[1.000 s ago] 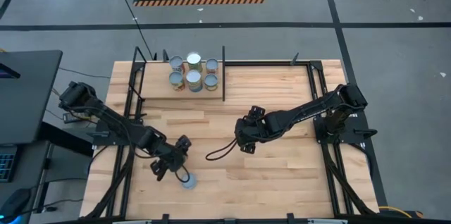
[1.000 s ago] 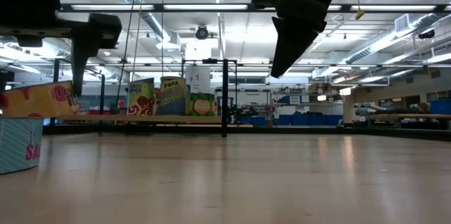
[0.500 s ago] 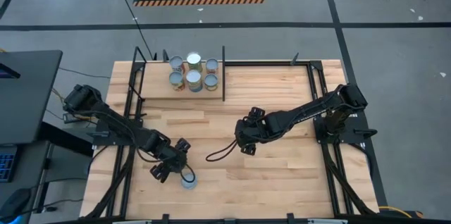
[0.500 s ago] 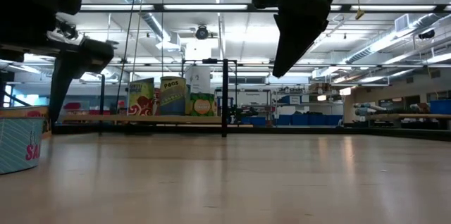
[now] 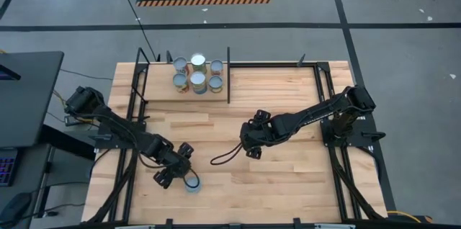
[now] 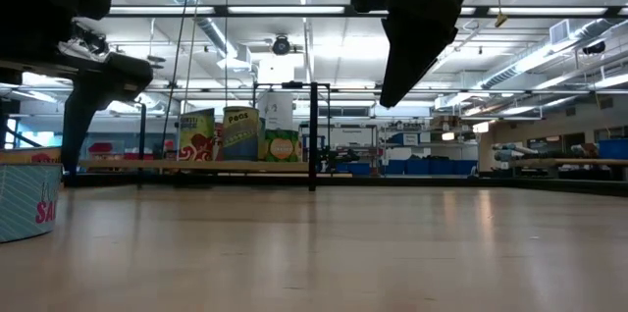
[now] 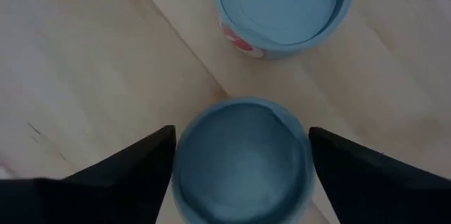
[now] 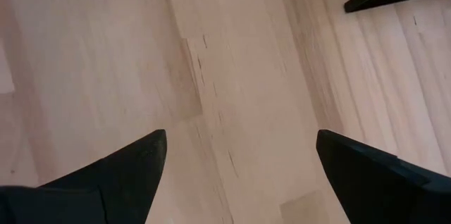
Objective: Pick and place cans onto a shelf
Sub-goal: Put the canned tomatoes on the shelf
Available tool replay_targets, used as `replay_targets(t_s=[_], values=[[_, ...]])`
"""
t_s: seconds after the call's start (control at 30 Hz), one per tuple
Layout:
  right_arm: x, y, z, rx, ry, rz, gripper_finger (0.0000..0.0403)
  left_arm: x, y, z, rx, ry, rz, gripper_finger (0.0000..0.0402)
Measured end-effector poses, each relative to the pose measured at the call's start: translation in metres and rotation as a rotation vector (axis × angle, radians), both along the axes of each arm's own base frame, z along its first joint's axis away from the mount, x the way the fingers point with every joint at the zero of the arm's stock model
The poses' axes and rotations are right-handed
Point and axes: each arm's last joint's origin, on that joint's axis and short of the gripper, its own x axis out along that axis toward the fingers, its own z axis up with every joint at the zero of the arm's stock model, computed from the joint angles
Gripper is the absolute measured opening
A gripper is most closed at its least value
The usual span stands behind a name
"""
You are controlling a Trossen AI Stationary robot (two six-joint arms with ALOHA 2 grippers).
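Two cans sit close: the left end effector (image 7: 239, 157), open, straddles one can (image 7: 239, 160); closing crooked could bump its neighbour (image 7: 280, 5). The right end effector (image 8: 239, 160) hangs open.

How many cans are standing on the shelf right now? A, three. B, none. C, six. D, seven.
C: the high view shows six cans grouped on the shelf, while another sits under the left end effector near the table's front edge.
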Motion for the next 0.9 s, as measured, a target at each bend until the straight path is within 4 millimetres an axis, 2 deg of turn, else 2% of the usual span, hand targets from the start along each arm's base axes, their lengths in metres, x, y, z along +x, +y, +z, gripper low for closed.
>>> replay_targets(t_s=[0.2,0.37,0.5,0.6,0.77,0.9], values=[[0.000,0.000,0.000,0.005,0.000,0.001,0.0374,-0.002,-0.003,0.000,-0.022,0.013,0.044,0.0350],[0.000,0.000,0.000,0.005,0.001,0.001,0.0374,-0.001,-0.004,0.008,-0.085,0.071,0.192,0.0352],[0.000,0.000,0.000,0.005,0.002,0.002,0.0374,0.004,-0.006,0.028,-0.124,0.140,0.402,0.0352],[0.000,0.000,0.000,0.005,0.002,0.002,0.0374,0.006,-0.007,0.040,-0.168,0.192,0.648,0.0352],[0.000,0.000,0.000,0.006,0.003,-0.001,0.0374,0.007,-0.004,0.040,-0.313,0.285,1.145,0.0352],[0.000,0.000,0.000,0.004,0.004,0.005,0.0374,0.003,-0.003,0.034,-0.329,0.310,1.358,0.0352]])
